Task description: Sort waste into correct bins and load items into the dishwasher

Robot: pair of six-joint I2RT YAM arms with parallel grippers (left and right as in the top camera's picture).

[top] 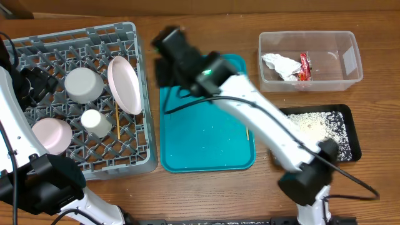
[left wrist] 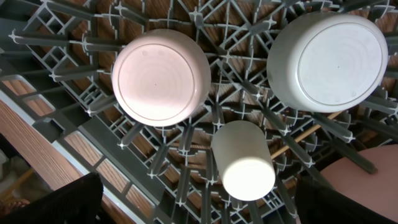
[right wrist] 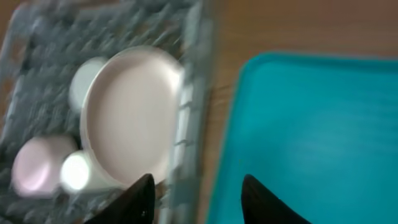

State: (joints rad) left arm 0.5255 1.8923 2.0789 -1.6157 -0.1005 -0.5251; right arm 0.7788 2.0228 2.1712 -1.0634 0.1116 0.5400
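The grey dish rack [top: 140,164] stands at the left. It holds a grey-white bowl [top: 83,84], a whitish-pink plate [top: 125,84] on edge, a white cup [top: 95,122], one pink bowl [top: 51,134] and a chopstick [top: 117,120]. My left gripper [left wrist: 199,208] hangs open and empty above the cup [left wrist: 244,163], the pink bowl [left wrist: 160,78] and the grey-white bowl [left wrist: 333,59]. My right gripper [right wrist: 198,199] is open and empty over the gap between the rack wall [right wrist: 186,118] and the teal tray, beside the plate [right wrist: 127,115]. It also shows in the overhead view [top: 164,74].
The teal tray [top: 206,134] lies in the middle, with a thin wooden stick [top: 247,133] at its right edge. The clear tub [top: 350,47] at the back right holds the napkin [top: 280,64] and red wrapper [top: 304,67]. The black tray [top: 349,134] holds rice crumbs [top: 315,125].
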